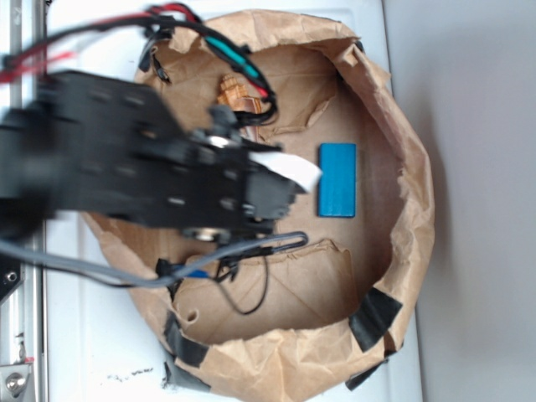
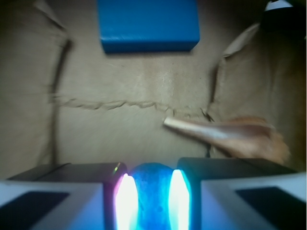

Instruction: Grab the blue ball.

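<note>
One crumpled brown paper bag (image 1: 410, 193), edges patched with black tape (image 1: 374, 318), lies on a white tabletop (image 1: 469, 100). Down in the wrist view, the gripper (image 2: 149, 191) has its fingers (image 2: 125, 199) pinched narrow on the blue ball (image 2: 151, 184). Ahead lies the blue block (image 2: 148, 25), flat on the paper. No readable writing anywhere.

Bare paper floor (image 2: 144, 129) lies ahead; blue block (image 2: 148, 26) and raised bag walls (image 1: 414, 193) hem it in.
</note>
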Controlling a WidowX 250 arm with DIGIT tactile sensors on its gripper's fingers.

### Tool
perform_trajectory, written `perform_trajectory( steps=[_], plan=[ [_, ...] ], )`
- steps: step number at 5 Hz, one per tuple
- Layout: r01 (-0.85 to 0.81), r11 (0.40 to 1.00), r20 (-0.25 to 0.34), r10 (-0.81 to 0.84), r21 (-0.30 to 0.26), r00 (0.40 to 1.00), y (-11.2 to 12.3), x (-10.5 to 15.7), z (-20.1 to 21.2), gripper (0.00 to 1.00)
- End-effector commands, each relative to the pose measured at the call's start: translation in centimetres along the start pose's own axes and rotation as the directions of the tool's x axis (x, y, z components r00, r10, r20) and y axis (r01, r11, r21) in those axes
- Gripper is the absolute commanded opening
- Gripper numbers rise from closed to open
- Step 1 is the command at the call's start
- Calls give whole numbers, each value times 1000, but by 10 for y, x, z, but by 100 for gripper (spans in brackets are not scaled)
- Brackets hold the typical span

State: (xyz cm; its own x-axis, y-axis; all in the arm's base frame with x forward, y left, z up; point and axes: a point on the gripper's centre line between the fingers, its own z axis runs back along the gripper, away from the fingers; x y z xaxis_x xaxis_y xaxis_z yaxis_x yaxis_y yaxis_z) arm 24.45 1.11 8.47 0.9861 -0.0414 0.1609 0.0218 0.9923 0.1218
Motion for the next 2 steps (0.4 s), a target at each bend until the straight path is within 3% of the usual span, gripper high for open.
perform_trajectory(
  steps=[1,2],
  plan=[
    [-14,992,176,35,-123,984,5,-11,76,0],
    [-5,994,197,27,-112,980,4,-17,87,0]
  ],
)
